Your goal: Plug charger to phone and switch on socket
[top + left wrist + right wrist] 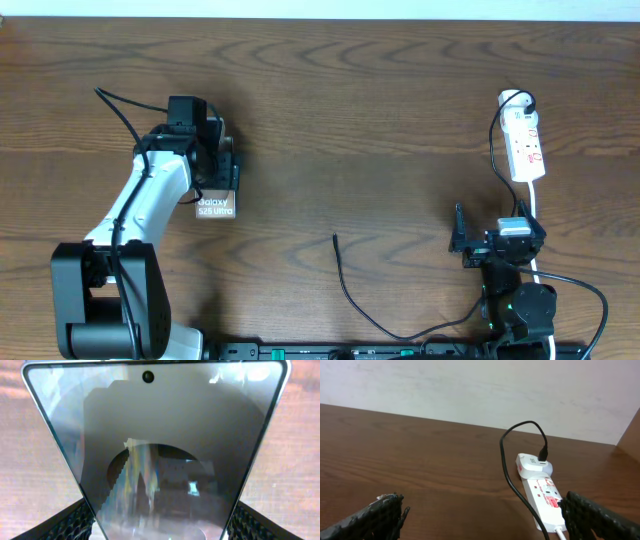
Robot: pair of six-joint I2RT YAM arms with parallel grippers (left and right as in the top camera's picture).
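Note:
The phone [215,208] is held above the table at the left, its white "Galaxy S25 Ultra" text showing below my left gripper [218,175]. In the left wrist view the phone [160,435] fills the frame, and my left gripper [160,530] is shut on its two long edges, fingers [70,522] touching the sides. The charger cable [350,295] curves over the middle of the table; its free tip [335,238] lies loose. The socket [525,145] sits at the far right. My right gripper [498,225] stands open and empty just below it. In the right wrist view the socket [545,497] lies ahead of that gripper [485,520].
A white adapter [532,465] with a black plug sits in the strip's far end, and the black cable [510,480] loops from it toward me. The strip's white cord [535,215] runs down past the right gripper. A pale wall stands behind the table's far edge.

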